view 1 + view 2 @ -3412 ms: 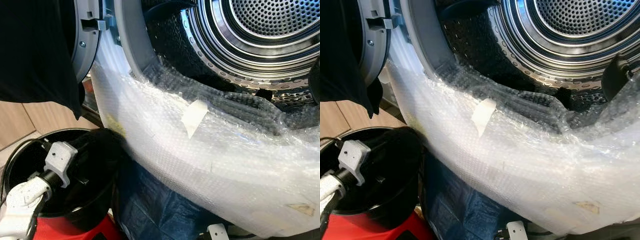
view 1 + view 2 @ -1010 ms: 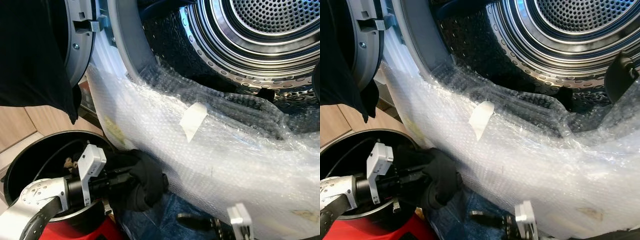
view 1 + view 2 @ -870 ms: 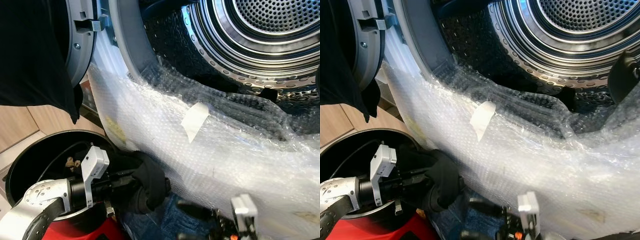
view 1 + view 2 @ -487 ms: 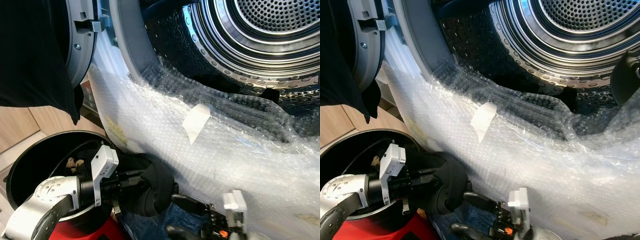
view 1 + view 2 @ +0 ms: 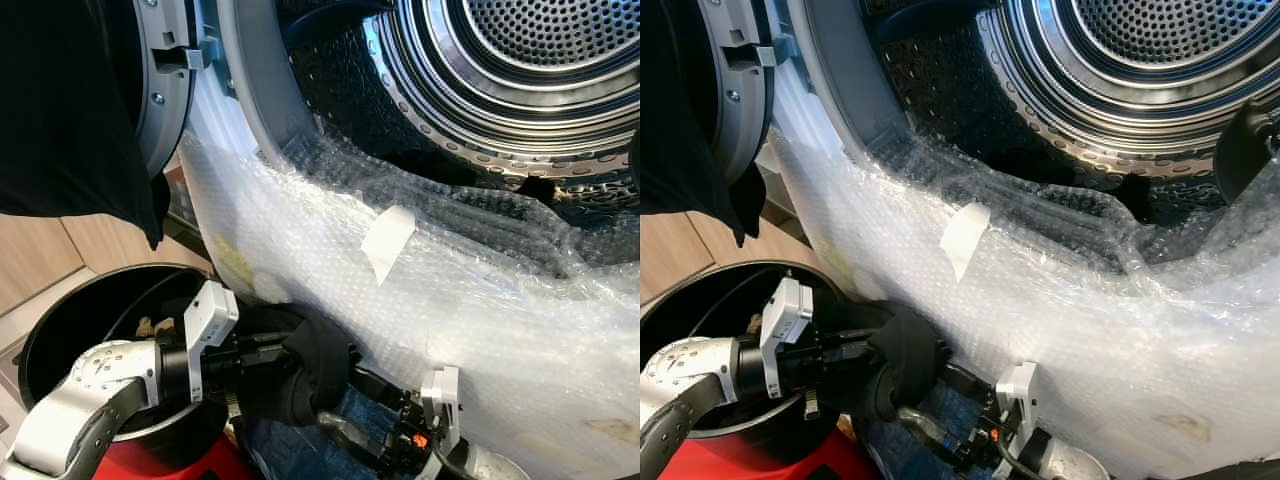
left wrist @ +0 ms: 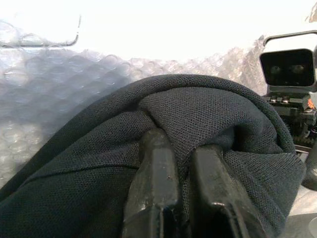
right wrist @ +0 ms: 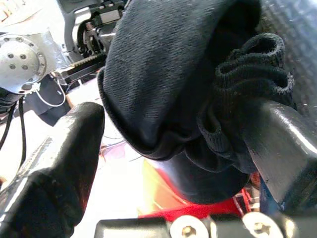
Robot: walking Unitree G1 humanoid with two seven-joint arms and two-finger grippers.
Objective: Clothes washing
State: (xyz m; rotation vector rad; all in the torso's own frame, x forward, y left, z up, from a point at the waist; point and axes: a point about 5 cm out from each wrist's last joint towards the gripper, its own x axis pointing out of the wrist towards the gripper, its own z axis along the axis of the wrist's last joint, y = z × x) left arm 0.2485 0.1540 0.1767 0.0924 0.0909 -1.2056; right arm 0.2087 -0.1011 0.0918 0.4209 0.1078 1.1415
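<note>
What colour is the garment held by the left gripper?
Black garment, clearest in the left wrist view.

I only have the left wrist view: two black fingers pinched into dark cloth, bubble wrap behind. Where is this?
Observer: The left gripper holds the dark garment beside a black bucket, below an open washing machine drum.
Operator: Is the other arm helping?
Observer: Yes, the right gripper has its fingers spread around the same garment.
Operator: What's the bubble wrap on?
Observer: The bubble wrap drapes over the machine's lower door rim, with a tape strip on it.
</note>
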